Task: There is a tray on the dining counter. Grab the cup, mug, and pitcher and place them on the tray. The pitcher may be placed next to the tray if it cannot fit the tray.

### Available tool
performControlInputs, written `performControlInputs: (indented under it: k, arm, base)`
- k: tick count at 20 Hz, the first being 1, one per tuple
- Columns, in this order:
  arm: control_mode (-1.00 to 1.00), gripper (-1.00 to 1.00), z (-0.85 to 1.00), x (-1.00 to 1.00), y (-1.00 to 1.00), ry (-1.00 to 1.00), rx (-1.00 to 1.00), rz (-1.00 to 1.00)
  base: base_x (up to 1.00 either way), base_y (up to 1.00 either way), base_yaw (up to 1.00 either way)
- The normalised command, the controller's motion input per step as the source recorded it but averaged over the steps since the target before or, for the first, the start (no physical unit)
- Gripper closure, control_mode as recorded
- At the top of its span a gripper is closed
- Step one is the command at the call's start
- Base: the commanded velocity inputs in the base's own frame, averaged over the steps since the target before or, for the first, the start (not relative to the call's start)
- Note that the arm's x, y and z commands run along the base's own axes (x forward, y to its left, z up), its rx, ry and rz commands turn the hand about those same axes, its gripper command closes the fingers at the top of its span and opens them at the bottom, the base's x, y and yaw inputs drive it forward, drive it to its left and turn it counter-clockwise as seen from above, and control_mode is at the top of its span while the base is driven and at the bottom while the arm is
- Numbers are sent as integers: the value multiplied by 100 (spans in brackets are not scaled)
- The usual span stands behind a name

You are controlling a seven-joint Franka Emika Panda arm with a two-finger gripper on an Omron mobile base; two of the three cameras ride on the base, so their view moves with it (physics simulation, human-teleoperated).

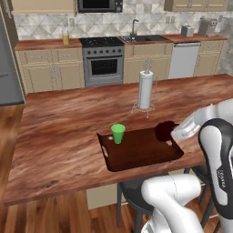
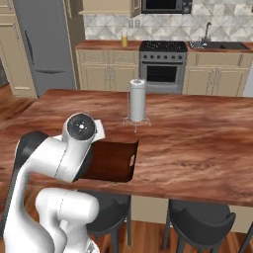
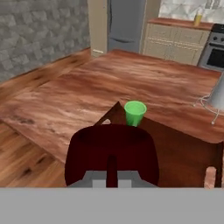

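The dark brown tray (image 1: pixel 136 154) lies near the front edge of the dining counter (image 1: pixel 59 136). The green cup (image 1: pixel 118 133) stands upright in the tray's left far corner, also in the hand view as cup (image 3: pixel 134 113). My gripper (image 1: pixel 173 133) is shut on the handle of the dark maroon mug (image 1: pixel 164 130), which is at the tray's right end. In the hand view the mug (image 3: pixel 111 148) sits right in front of the gripper (image 3: pixel 111 178), over the tray (image 3: pixel 183 153). Whether the mug rests on the tray I cannot tell. The pitcher (image 1: pixel 66 37) with orange liquid stands on the far kitchen counter, pitcher (image 2: pixel 124 38).
A paper towel holder (image 1: pixel 146 88) stands on the dining counter behind the tray. Dark stools (image 2: pixel 197 217) sit under the counter's front edge. A stove (image 1: pixel 103 61), sink and fridge (image 2: pixel 44 44) line the back wall.
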Motion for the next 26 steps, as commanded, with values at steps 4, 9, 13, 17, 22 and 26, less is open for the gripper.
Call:
performControlInputs:
  k: [4,9,13,17,22,26]
  arm:
    - [-100,100,-58,32,22,0,-4,24]
    - [-100,100,-48,40,20,0,-1,24]
    - [-100,100,-36,44,12,0,0,23]
    - [-100,100,-42,37,3,0,0,24]
    - [-100,100,-23,38,6,0,0,19]
    - [-100,100,-14,37,18,0,0,13]
  base:
    - [0,0,0]
    - [0,0,0]
    - [0,0,0]
    - [0,0,0]
    - [0,0,0]
    - [0,0,0]
